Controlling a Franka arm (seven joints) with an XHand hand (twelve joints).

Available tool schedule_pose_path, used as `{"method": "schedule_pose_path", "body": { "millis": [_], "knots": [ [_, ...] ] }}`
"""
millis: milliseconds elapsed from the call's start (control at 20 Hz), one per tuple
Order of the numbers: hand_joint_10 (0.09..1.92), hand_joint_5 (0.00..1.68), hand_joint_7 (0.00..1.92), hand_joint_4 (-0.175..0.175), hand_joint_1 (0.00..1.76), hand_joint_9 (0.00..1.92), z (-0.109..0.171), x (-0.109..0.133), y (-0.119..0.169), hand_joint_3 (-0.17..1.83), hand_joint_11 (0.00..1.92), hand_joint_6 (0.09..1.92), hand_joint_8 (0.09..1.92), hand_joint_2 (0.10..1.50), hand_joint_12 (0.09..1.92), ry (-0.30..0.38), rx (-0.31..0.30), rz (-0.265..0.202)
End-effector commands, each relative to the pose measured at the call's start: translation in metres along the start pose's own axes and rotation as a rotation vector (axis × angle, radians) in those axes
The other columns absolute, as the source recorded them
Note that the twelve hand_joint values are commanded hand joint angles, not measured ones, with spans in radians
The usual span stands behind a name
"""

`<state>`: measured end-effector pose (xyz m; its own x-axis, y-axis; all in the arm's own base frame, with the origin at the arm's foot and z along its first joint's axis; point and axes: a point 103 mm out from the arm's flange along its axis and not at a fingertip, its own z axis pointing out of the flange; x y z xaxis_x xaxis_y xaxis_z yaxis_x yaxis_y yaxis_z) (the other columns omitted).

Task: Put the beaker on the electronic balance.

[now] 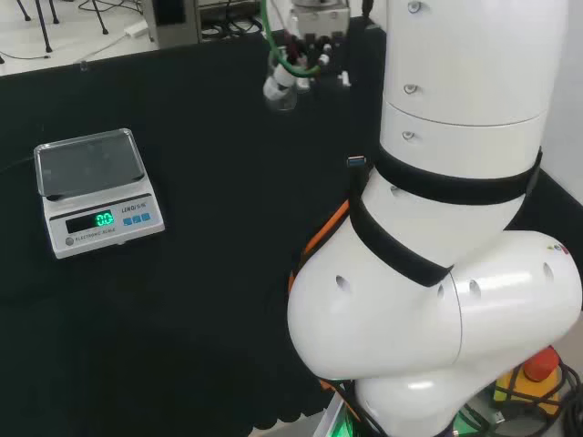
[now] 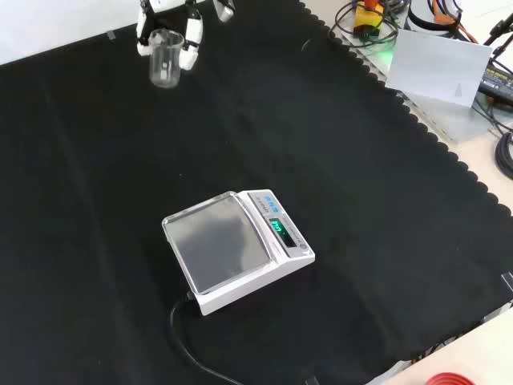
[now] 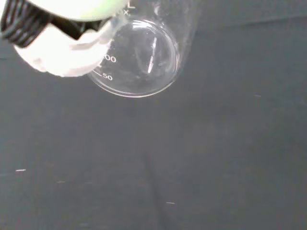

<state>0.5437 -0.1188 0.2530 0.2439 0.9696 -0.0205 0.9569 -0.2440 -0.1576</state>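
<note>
I have the beaker (image 2: pixel 163 58) in the hand (image 2: pixel 178 28), well apart from the balance (image 2: pixel 237 249).

In my front view the fingers (image 2: pixel 191 44) are curled around the clear beaker on both sides, and it hangs upright between them, above the black cloth (image 2: pixel 361 176). In my wrist view a white fingertip (image 3: pixel 62 57) touches the beaker wall just beside the printed scale, and I look down on its round bottom. The balance pan is bare, and its display glows green.
</note>
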Motion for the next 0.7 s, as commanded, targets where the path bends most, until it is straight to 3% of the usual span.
{"method": "schedule_pose_path", "body": {
  "millis": [50, 700],
  "knots": [
    [0.43, 1.37, 1.14, 0.175, 1.14, 1.36, -0.01, 0.058, -0.001, 0.46, 1.25, 0.4, 0.91, 0.72, 0.93, -0.019, -0.005, -0.091],
    [0.43, 1.37, 1.14, 0.175, 1.14, 1.37, -0.009, 0.162, -0.002, 0.47, 1.25, 0.4, 0.91, 0.72, 0.93, -0.068, 0.011, -0.248]
  ]
}}
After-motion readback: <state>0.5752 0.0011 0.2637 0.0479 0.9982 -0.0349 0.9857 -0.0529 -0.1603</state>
